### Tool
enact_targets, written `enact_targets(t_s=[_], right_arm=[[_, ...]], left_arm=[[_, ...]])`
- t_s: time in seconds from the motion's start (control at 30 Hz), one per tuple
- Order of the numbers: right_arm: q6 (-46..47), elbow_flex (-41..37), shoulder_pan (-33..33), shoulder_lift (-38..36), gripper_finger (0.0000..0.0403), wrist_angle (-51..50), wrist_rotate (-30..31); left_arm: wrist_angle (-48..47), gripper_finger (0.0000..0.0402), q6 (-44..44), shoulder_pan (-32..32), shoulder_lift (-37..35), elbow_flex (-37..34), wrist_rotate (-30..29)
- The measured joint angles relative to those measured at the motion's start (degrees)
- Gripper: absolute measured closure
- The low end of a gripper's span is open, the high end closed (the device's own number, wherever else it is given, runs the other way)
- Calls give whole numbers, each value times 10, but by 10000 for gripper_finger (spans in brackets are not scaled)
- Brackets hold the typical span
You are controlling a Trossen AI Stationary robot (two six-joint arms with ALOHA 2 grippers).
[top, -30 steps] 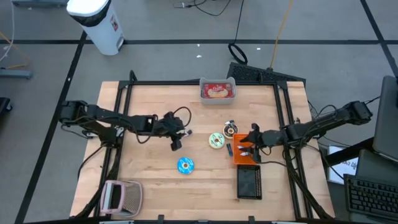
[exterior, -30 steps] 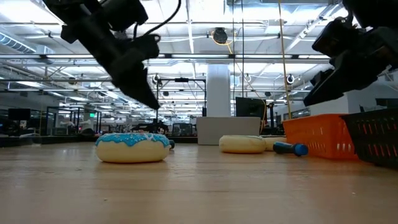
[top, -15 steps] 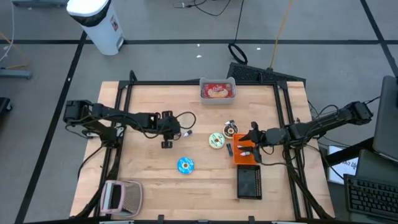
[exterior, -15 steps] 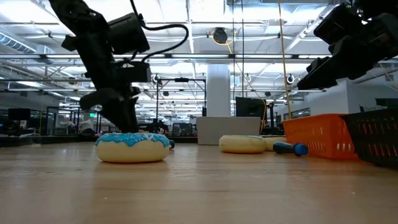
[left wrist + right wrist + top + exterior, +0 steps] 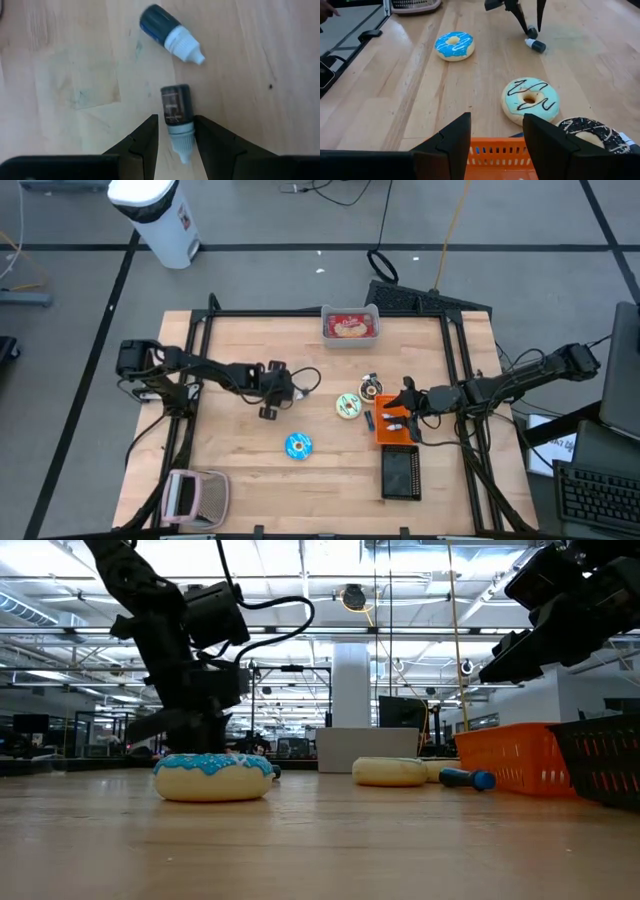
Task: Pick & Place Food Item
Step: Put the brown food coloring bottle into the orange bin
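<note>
My left gripper (image 5: 176, 122) hangs low over the table's left middle (image 5: 268, 410), part open around a small dark bottle (image 5: 176, 107). A second dark bottle with a white cap (image 5: 170, 32) lies on its side on the wood just beyond it. A blue-iced donut (image 5: 298, 445) lies nearer the front edge. A mint donut with a dark squiggle (image 5: 530, 100) and a black-iced donut (image 5: 587, 131) lie flat near the orange basket (image 5: 395, 430). My right gripper (image 5: 496, 135) hovers open over that basket's rim, with nothing between its fingers. My left gripper has the small bottle between its two parted fingers, not yet pinched, at the pale cap end (image 5: 181, 142). The fingers come steeply from above and lie along the bottle. Its dark end (image 5: 174, 97) sticks out past the fingertips, close to the wood; whether it touches the table I cannot tell.
A clear container with food (image 5: 350, 326) stands at the far edge. A black basket (image 5: 400, 473) sits in front of the orange one, and a pink-and-grey basket (image 5: 195, 495) at the front left corner. Bare wood lies between the donuts and the left arm.
My left gripper has sunk toward the table and drifted a little toward the left edge, rolling about its own axis from a slant to nearly upright behind the blue donut. Its finger gap looks unchanged. The donuts and the lying bottle have kept their places.
</note>
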Motion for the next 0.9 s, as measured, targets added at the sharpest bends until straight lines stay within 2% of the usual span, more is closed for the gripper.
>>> enact_targets(t_s=[0.3, 0.37, 0.5, 0.67, 0.8, 0.9], right_arm=[[0, 0, 0, 0, 234, 3, 1], [0, 0, 0, 0, 234, 3, 1], [0, 0, 0, 0, 234, 6, 2], [-2, 0, 0, 0, 234, 65, 5], [-8, 0, -3, 2, 234, 127, 56], [-8, 0, -17, 11, 234, 163, 92]], left_arm=[[-5, 273, -87, 21, 1, 0, 48], [-8, 286, -95, 21, 1, 0, 48], [-11, 338, -105, 20, 0, 1, 29], [-31, 348, -99, 7, -21, 28, -19], [-13, 348, -59, -30, -46, 90, -104], [-17, 340, 7, -64, -45, 136, -164]])
